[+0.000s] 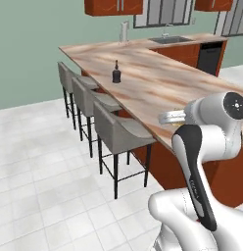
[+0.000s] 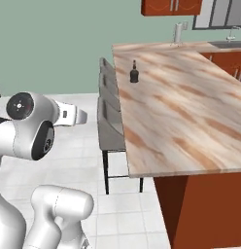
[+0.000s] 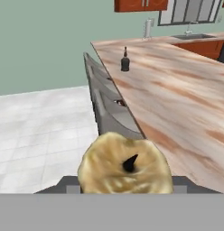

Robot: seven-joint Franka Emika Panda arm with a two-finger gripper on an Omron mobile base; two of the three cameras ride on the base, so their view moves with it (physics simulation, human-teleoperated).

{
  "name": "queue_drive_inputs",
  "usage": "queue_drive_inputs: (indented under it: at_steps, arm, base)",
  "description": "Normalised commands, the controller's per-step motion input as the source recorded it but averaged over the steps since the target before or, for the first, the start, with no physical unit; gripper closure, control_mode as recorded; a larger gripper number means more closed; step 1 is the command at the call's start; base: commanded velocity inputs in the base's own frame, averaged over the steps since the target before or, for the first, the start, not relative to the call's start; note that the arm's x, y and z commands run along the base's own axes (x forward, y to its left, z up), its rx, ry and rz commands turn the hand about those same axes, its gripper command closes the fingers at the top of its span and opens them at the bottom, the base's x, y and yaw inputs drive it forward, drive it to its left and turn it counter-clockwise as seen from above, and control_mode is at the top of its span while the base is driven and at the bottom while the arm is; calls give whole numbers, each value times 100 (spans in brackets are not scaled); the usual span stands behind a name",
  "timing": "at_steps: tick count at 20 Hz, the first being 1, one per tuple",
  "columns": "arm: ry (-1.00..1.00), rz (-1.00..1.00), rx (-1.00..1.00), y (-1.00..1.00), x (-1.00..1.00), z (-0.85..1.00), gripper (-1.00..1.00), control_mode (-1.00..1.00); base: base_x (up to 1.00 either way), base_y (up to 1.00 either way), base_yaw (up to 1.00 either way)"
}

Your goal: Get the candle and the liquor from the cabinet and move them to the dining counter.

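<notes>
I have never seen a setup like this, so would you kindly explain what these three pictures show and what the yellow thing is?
This is a rendered kitchen with a white robot arm on a base that can drive. Two pictures come from cameras on the base, behind the arm to its left and right. The third looks along the hand. The long marble-look dining counter carries a black liquor bottle, with grey stools beside it. The yellow thing filling the hand view is the candle, held in the hand near the counter's edge.

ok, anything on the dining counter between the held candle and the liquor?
No, bare marble top. In the hand view the candle sits in the gripper; only open dining counter runs up to the liquor.
</notes>
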Motion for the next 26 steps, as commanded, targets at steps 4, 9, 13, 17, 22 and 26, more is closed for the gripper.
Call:
queue_drive_inputs:
  at_steps: [4, 9, 13, 17, 22, 26]
  arm:
    - [0, 0, 0, 0, 0, 0, 100, 100]
    - [0, 0, 0, 0, 0, 0, 100, 100]
    - [0, 0, 0, 0, 0, 0, 100, 100]
    - [0, 0, 0, 0, 0, 0, 100, 100]
    - [0, 0, 0, 0, 0, 0, 100, 100]
    - [0, 0, 0, 0, 0, 0, 100, 100]
  base:
    - [40, 69, -22]
    - [40, 68, -24]
    - [36, 63, -32]
    - [35, 61, -35]
    - [36, 60, -35]
    - [37, 61, -34]
